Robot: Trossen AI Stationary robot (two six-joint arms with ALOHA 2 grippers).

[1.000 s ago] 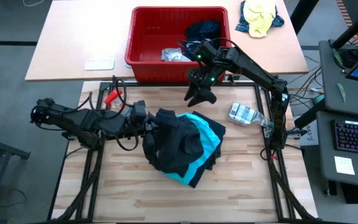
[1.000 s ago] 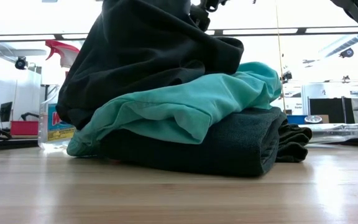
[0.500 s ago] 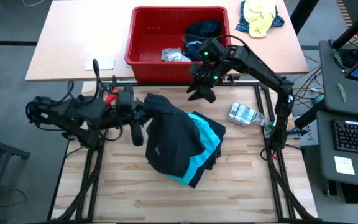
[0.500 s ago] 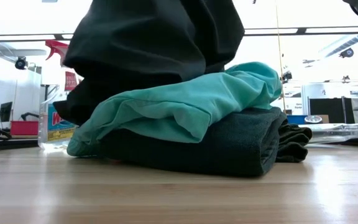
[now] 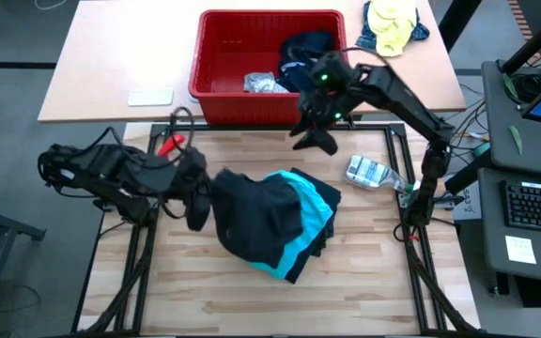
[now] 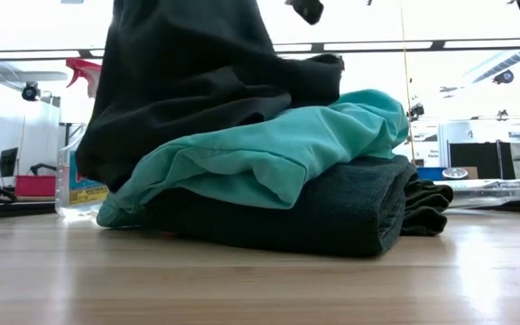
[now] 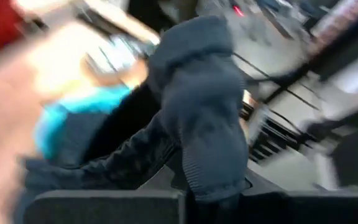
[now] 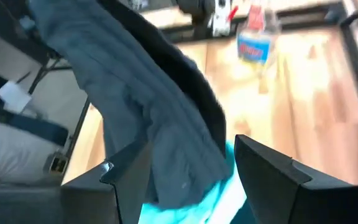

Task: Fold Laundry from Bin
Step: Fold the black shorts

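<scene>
With the left gripper [image 5: 198, 192] fingers clamped on the black garment [image 5: 252, 211] beside the turquoise shirt [image 5: 316, 208] and the right gripper [image 5: 314, 138] fingers apart above, a tug could topple that folded stack.

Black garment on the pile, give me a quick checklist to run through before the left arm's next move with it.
1. Left gripper shut on the black garment: ok; the left wrist view shows dark cloth bunched at its fingers.
2. Black garment lifted free of the pile: not ok; it still drapes over the turquoise garment.
3. Pile underneath steady: ok; the turquoise garment lies on the folded dark grey garment, flat on the wooden table.
4. Right gripper out of the way: ok; open, holding nothing, hovering between the pile and the red bin.
5. Spray bottle clear of the cloth: ok.
</scene>
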